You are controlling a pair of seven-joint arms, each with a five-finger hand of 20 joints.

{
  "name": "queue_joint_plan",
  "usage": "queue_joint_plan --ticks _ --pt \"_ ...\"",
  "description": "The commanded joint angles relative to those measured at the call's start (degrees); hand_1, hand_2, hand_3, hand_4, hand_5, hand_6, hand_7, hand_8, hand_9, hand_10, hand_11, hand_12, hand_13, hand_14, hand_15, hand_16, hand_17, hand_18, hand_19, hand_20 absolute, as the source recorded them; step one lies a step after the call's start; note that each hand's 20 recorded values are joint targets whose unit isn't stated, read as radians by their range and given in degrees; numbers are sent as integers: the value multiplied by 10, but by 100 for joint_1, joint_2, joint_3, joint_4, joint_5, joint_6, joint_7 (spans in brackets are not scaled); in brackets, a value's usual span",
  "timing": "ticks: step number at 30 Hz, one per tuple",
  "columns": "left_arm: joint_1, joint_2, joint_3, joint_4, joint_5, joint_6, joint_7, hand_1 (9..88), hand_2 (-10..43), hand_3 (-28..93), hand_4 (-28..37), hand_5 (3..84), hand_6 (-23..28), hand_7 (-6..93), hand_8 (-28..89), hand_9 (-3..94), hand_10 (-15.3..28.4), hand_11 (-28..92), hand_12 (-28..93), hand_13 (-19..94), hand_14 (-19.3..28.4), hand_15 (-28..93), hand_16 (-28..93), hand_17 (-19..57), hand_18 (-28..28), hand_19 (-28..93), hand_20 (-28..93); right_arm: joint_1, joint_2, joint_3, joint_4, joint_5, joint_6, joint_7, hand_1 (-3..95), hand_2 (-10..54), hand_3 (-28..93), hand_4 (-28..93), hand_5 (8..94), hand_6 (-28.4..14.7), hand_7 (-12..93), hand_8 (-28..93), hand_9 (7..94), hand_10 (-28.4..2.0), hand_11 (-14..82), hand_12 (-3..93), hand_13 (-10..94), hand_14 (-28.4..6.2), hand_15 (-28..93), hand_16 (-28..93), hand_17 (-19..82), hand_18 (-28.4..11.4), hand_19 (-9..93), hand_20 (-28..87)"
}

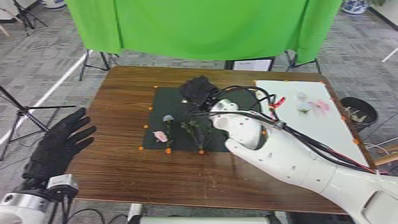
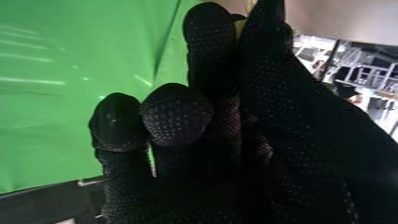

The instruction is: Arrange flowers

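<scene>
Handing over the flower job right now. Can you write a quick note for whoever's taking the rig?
Left robot hand: open, by the table's left edge.
Right robot hand: over the dark mat's far part, apparently pinching a pale yellowish piece.
Done: pink flower, pale blue flower and greenery are on the mat.
Left: finish this piece; probably the blooms on the white board.

Black glove before green cloth
</scene>
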Motion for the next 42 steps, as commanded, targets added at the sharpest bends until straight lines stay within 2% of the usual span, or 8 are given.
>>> queue_joint_plan --ticks 1,10,29,42 --pt "-21 55 23 45 -3 -37 -87 235 -34 682 -283 258 36 189 -97 201 110 179 200 163 153 249 32 -121 231 377 91 -85 85 -42 -126 -142 -80 -95 466 -95 856 -275 722 41 477 -16 898 -32 122 475 741 -44 725 360 380 -190 925 549" --pt "-78 72 47 76 0 -94 -135 233 -34 681 -283 258 36 189 -97 201 109 179 200 164 153 249 32 -121 230 377 91 -157 50 -19 -196 -131 -94 -137 438 -95 861 -276 704 41 480 -10 884 -31 117 471 732 -45 726 359 372 -190 920 553" --pt "-61 80 15 73 -11 -69 -129 232 -34 683 -283 257 36 191 -98 200 111 179 200 163 153 249 31 -121 231 377 91 -119 39 37 -91 -281 -257 -28 396 -95 859 -282 650 29 460 -7 830 -38 116 453 685 -54 743 365 350 -190 906 567" --pt "-58 71 13 78 -11 -71 -141 234 -33 682 -283 257 36 191 -98 200 110 179 200 162 154 250 31 -122 231 378 91 -160 50 147 -79 -250 -362 -87 374 -95 857 -282 635 25 458 -8 799 -43 164 419 672 -56 749 364 342 -191 898 575"
